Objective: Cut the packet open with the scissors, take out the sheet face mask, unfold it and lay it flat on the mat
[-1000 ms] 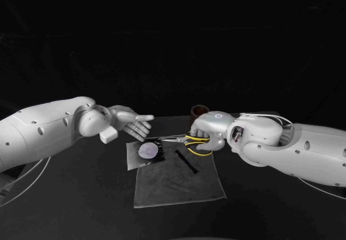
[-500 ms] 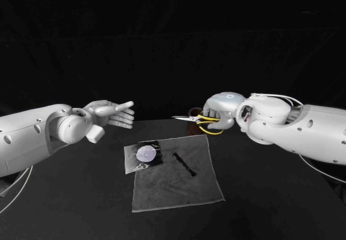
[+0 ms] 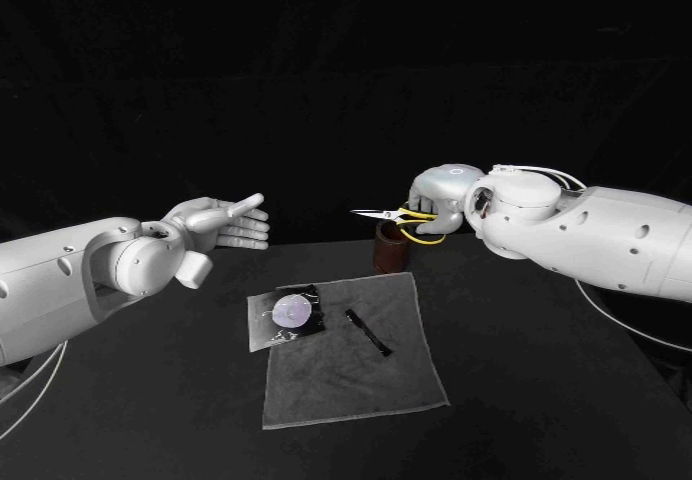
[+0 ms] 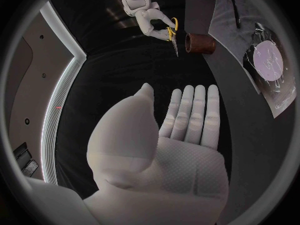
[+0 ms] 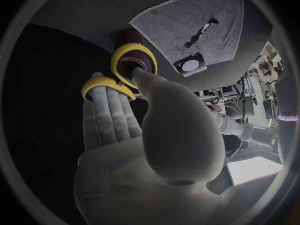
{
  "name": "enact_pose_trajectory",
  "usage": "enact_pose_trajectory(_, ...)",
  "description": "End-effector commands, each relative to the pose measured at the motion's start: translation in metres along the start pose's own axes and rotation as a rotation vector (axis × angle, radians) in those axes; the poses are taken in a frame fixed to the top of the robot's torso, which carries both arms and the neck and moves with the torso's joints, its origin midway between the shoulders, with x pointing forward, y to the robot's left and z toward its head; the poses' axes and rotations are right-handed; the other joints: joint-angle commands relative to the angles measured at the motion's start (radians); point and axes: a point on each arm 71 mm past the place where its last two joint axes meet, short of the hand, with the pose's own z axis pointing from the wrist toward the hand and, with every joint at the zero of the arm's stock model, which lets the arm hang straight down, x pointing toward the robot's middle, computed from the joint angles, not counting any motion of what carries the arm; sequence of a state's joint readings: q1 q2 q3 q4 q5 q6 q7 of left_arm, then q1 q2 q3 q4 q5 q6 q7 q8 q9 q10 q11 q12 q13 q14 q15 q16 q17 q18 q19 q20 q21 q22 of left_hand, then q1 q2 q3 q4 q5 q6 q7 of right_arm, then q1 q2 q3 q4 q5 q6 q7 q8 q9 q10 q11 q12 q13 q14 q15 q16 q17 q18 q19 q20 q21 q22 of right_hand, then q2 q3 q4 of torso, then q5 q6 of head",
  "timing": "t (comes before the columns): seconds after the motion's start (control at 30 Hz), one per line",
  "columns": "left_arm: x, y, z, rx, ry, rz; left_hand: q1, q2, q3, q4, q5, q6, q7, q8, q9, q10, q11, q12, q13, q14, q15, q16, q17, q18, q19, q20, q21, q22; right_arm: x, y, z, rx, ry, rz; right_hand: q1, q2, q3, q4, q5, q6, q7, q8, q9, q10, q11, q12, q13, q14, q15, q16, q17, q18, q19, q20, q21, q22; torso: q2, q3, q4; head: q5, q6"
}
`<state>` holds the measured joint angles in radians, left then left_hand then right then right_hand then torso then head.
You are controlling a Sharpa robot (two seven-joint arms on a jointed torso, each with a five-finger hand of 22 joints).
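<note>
My right hand (image 3: 441, 194) holds the yellow-handled scissors (image 3: 400, 215) in the air just above a brown cup (image 3: 392, 248), blades pointing toward my left side. In the right wrist view my fingers pass through the yellow loops (image 5: 123, 71). The clear packet (image 3: 286, 314) with a pale round mask inside lies on the far left corner of the grey mat (image 3: 353, 370). My left hand (image 3: 219, 224) hovers open above the table, left of the packet, fingers straight, palm (image 4: 181, 155) bare. The packet (image 4: 270, 66) and scissors (image 4: 172, 33) also appear in the left wrist view.
A thin black strip (image 3: 368, 330) lies on the mat to the right of the packet. The brown cup (image 4: 199, 43) stands on the black table just beyond the mat's far edge. Dark table surface surrounds the mat on all sides.
My right hand has carried the scissors from beside the packet back to above the brown cup. My left hand has drawn away to the left and risen a little.
</note>
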<state>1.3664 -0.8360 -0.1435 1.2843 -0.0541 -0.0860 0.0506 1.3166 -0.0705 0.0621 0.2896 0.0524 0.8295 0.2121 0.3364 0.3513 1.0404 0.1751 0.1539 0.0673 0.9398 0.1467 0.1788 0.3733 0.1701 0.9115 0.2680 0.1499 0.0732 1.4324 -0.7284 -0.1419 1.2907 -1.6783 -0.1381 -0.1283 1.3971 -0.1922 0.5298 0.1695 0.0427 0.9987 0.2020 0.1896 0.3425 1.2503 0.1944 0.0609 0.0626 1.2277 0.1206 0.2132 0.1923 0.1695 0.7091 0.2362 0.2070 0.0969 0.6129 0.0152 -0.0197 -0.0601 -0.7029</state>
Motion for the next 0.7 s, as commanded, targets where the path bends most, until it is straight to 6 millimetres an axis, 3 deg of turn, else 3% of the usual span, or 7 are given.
enact_pose_trajectory(0.03,0.002,-0.004,0.000,0.045,-0.012,-0.025,0.006,0.008,-0.006,-0.001,-0.002,0.005,0.017,0.004,-0.001,0.004,0.001,0.003,0.000,0.004,-0.003,0.004,-0.001,0.014,0.005,-0.002,0.004,0.001,-0.003,0.000,0.009,-0.043,-0.015,-0.011,-0.076,0.089,0.237,-0.187,0.007,0.059,-0.054,0.098,0.054,0.099,-0.106,-0.001,0.001,0.041,-0.052,-0.006,0.002,0.019,0.008,0.001,0.005,0.001,0.000,0.0001,0.0005,-0.003,0.004)
enact_pose_trajectory(0.13,0.004,-0.004,-0.001,0.055,-0.041,-0.034,0.014,0.016,-0.004,-0.001,-0.002,0.013,0.015,0.007,-0.001,0.012,-0.001,0.009,0.001,0.012,-0.005,0.011,-0.002,0.015,0.011,-0.004,0.007,0.002,-0.002,-0.002,0.014,-0.042,-0.007,-0.022,-0.076,0.090,0.236,-0.188,0.007,0.056,-0.052,0.098,0.055,0.095,-0.105,-0.001,0.001,0.038,-0.051,-0.008,0.003,0.019,0.008,0.002,0.004,0.001,0.002,-0.0002,0.0029,-0.007,0.005)
enact_pose_trajectory(0.33,0.012,-0.006,-0.003,0.074,-0.062,-0.070,0.021,0.022,-0.007,0.000,-0.002,0.029,0.009,0.014,0.000,0.026,-0.008,0.019,0.001,0.027,-0.011,0.023,-0.004,0.015,0.023,-0.009,0.015,0.004,0.002,-0.009,0.022,-0.032,0.020,-0.035,-0.078,0.090,0.235,-0.193,0.007,0.046,-0.049,0.095,0.059,0.081,-0.101,-0.001,0.000,0.025,-0.047,-0.016,0.005,0.019,0.007,0.004,0.001,-0.001,0.001,-0.0014,0.0010,-0.008,0.001)
enact_pose_trajectory(0.5,0.014,-0.006,-0.004,0.076,-0.064,-0.078,0.021,0.024,-0.007,0.001,-0.002,0.030,0.009,0.015,-0.001,0.027,-0.008,0.019,0.001,0.028,-0.012,0.023,-0.004,0.015,0.024,-0.009,0.015,0.004,0.005,-0.012,0.025,-0.028,0.041,-0.037,-0.076,0.089,0.231,-0.206,0.007,0.027,-0.043,0.088,0.063,0.050,-0.095,-0.001,0.000,-0.004,-0.038,-0.033,0.007,0.018,0.004,0.009,-0.004,-0.003,0.000,0.0013,0.0004,-0.006,0.000)
enact_pose_trajectory(0.7,0.014,-0.005,-0.004,0.071,-0.061,-0.082,0.021,0.025,-0.007,0.001,-0.002,0.031,0.009,0.015,-0.001,0.027,-0.008,0.019,0.001,0.028,-0.012,0.023,-0.005,0.015,0.024,-0.010,0.016,0.004,0.013,-0.012,0.027,-0.033,0.084,-0.039,-0.076,0.086,0.219,-0.216,0.006,0.015,-0.043,0.084,0.068,0.028,-0.094,-0.001,0.000,-0.026,-0.032,-0.047,0.008,0.017,0.000,0.016,-0.010,-0.006,0.000,0.0008,-0.0006,-0.006,-0.002)
